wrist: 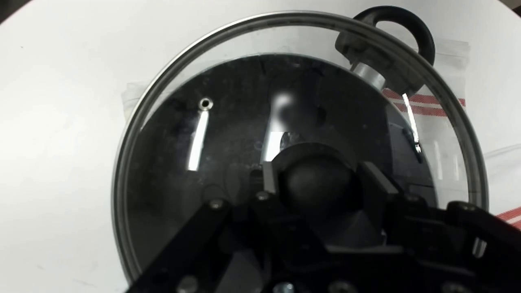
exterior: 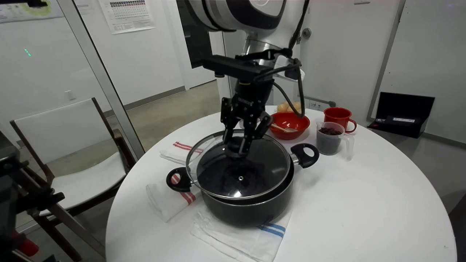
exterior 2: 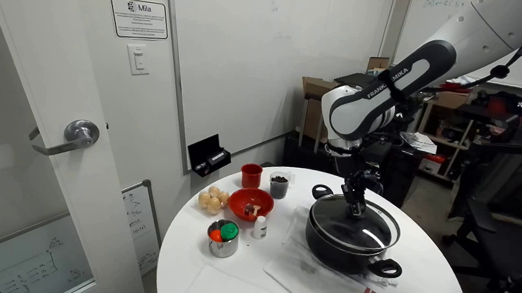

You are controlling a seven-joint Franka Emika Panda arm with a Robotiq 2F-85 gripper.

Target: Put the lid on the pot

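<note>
The pot is large and black and stands upright on towels, its dark side handles sticking out. It also shows in an exterior view. The clear glass lid with its metal rim is over the pot, off-centre and overhanging one side. A gap shows between lid and pot rim, so the lid seems raised or tilted. My gripper is shut on the lid's black knob, a fingertip on each side in the wrist view. The pot's far rim is partly hidden by lid and gripper.
Behind the pot are a red bowl with utensils, a red mug and a clear measuring cup. Eggs, a white bottle and a steel cup stand nearby. Striped towels lie beside the pot.
</note>
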